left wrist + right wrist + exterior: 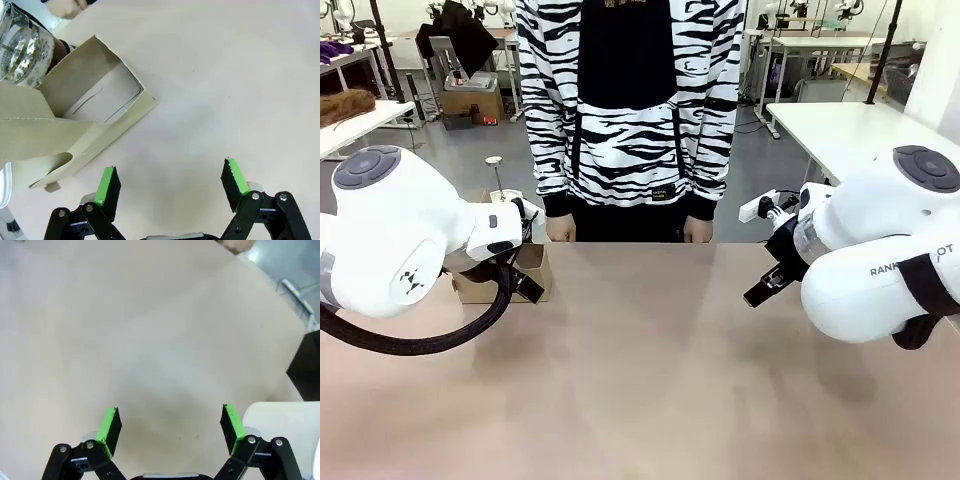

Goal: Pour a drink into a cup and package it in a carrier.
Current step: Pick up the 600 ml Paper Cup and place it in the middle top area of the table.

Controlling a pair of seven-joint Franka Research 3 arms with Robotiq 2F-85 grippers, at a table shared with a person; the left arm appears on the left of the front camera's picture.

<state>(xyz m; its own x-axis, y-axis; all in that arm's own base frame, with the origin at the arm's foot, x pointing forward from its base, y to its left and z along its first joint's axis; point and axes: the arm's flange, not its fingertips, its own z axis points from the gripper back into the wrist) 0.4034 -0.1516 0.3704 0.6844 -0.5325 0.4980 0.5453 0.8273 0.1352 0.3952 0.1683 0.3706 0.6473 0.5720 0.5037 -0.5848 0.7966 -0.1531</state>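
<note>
Where it shows, the carrier (60,135) is beige cardboard.

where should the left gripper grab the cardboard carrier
Probably the flat central panel of the carrier: it is thin card, so the open left gripper can straddle it from above, one finger each side. The box body looks too wide for the jaws.

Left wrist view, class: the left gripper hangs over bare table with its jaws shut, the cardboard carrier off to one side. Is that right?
Not quite. The left gripper has its jaws open, the green pads wide apart with nothing between them, as the left wrist view shows. It does hang over bare table, the cardboard carrier off to one side.
</note>
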